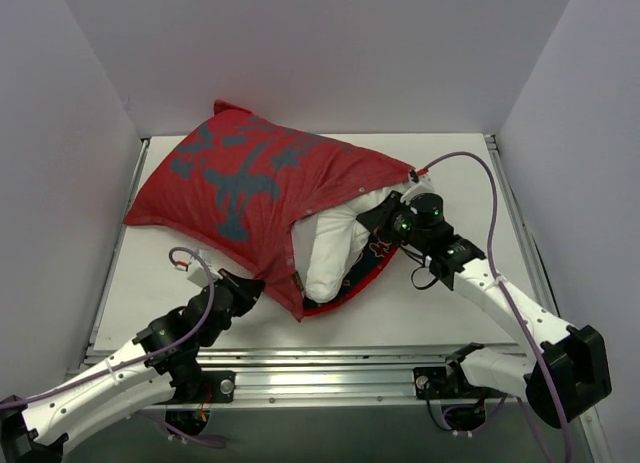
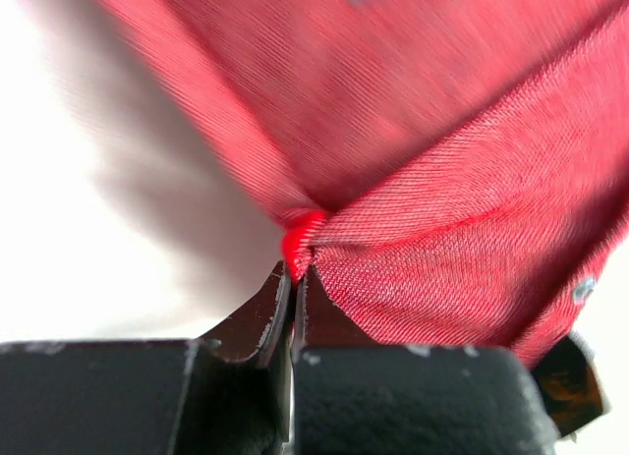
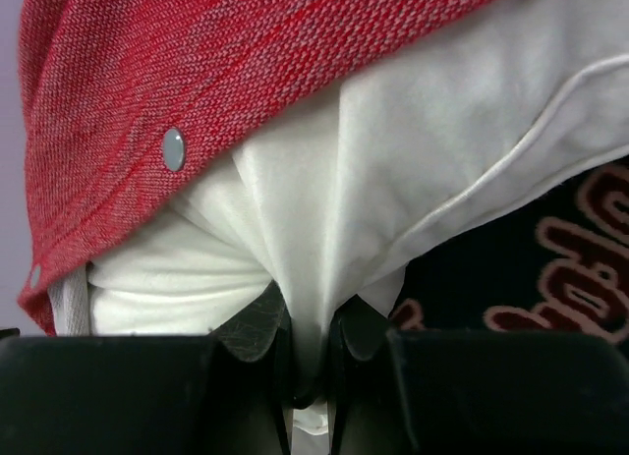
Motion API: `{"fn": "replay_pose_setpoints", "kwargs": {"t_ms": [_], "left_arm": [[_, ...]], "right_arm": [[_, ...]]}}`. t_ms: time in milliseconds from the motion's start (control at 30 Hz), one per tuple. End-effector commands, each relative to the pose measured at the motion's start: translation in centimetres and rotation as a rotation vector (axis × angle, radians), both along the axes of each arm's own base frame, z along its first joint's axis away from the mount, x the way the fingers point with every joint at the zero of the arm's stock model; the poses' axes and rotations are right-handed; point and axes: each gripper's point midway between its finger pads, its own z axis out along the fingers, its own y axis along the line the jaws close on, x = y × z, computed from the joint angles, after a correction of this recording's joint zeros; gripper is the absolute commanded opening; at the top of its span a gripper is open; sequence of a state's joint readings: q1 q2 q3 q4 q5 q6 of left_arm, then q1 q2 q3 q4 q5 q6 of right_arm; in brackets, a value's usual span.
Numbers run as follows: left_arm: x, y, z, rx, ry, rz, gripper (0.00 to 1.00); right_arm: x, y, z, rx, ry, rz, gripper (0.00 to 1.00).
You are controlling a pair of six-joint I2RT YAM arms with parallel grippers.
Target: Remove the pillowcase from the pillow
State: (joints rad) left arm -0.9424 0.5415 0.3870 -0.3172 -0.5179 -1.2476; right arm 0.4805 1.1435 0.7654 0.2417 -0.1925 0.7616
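The left gripper [image 2: 294, 276] is pinching the red pillowcase [image 2: 442, 180], while the right gripper [image 3: 303, 322] is clamping the white pillow [image 3: 442, 160].

The big red cloth pillowcase [image 1: 240, 183] reads as a coarse, matt weave. Its diagonal ribbing is plain in the left wrist view, with the grey-blue markings printed flat into it. Its dark navy patterned lining [image 3: 472, 278] looks smoother and finer. One small round snap [image 3: 173, 148] on the red hem has a dull grey sheen; plastic or metal, hard to say. The plump white fabric pillow [image 3: 423, 160] is smooth and soft, with a piped seam. The left gripper [image 2: 294, 278] has matt black fingers [image 2: 257, 322], scuffed pale at the edges. The white table [image 1: 400, 313] is matt, and the silver rail [image 1: 330, 368] looks like brushed metal.
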Motion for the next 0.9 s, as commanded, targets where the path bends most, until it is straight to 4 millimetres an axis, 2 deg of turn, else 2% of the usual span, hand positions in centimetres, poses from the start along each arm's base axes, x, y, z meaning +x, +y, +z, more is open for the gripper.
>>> {"fn": "replay_pose_setpoints", "kwargs": {"t_ms": [0, 33, 133, 233, 300, 367, 400, 433, 567, 600, 667, 700, 733, 867], "left_arm": [[1.2, 6.8, -0.1, 0.167, -0.030, 0.280, 0.02], [1.6, 8.4, 0.2, 0.199, -0.058, 0.355, 0.02], [2.0, 11.1, 0.2, 0.260, -0.097, 0.481, 0.02], [2.6, 12.5, 0.5, 0.314, -0.138, 0.568, 0.02], [3.2, 12.6, 0.8, 0.348, -0.160, 0.598, 0.02], [4.0, 12.4, 1.9, 0.370, -0.205, 0.623, 0.02], [4.4, 12.1, 1.7, 0.403, -0.204, 0.619, 0.04], [5.0, 11.5, 2.3, 0.373, -0.220, 0.624, 0.06], [6.2, 8.9, 1.7, 0.382, -0.193, 0.532, 0.09], [6.4, 7.7, 1.3, 0.383, -0.175, 0.480, 0.10], [6.3, 7.1, 0.8, 0.377, -0.143, 0.449, 0.13], [6.2, 6.5, 0.9, 0.364, -0.127, 0.420, 0.14], [6.0, 6.4, 0.7, 0.375, -0.116, 0.406, 0.18], [5.3, 6.2, 0.1, 0.359, -0.099, 0.361, 0.20]], "right_arm": [[0.5, -2.0, 9.8, 0.139, -0.230, -0.025, 0.00], [0.4, -2.5, 10.5, 0.148, -0.241, -0.026, 0.00], [-1.2, -1.7, 11.4, 0.230, -0.219, 0.084, 0.00], [-3.2, -0.4, 11.2, 0.294, -0.184, 0.225, 0.00], [-4.3, 0.1, 11.1, 0.292, -0.174, 0.287, 0.00], [-4.9, 0.0, 10.9, 0.242, -0.186, 0.311, 0.00], [-5.1, -0.1, 10.6, 0.216, -0.187, 0.324, 0.00], [-5.5, -0.2, 9.8, 0.184, -0.155, 0.333, 0.00], [-6.9, 0.1, 7.6, 0.071, -0.141, 0.404, 0.00], [-7.9, 0.8, 6.7, 0.038, -0.146, 0.454, 0.00], [-9.6, 1.2, 5.0, -0.011, -0.102, 0.490, 0.00], [-11.7, 2.3, 4.5, -0.034, -0.109, 0.559, 0.00], [-12.8, 2.5, 3.7, -0.054, -0.087, 0.574, 0.00], [-18.3, 3.9, 3.2, -0.042, -0.098, 0.710, 0.00]]}}
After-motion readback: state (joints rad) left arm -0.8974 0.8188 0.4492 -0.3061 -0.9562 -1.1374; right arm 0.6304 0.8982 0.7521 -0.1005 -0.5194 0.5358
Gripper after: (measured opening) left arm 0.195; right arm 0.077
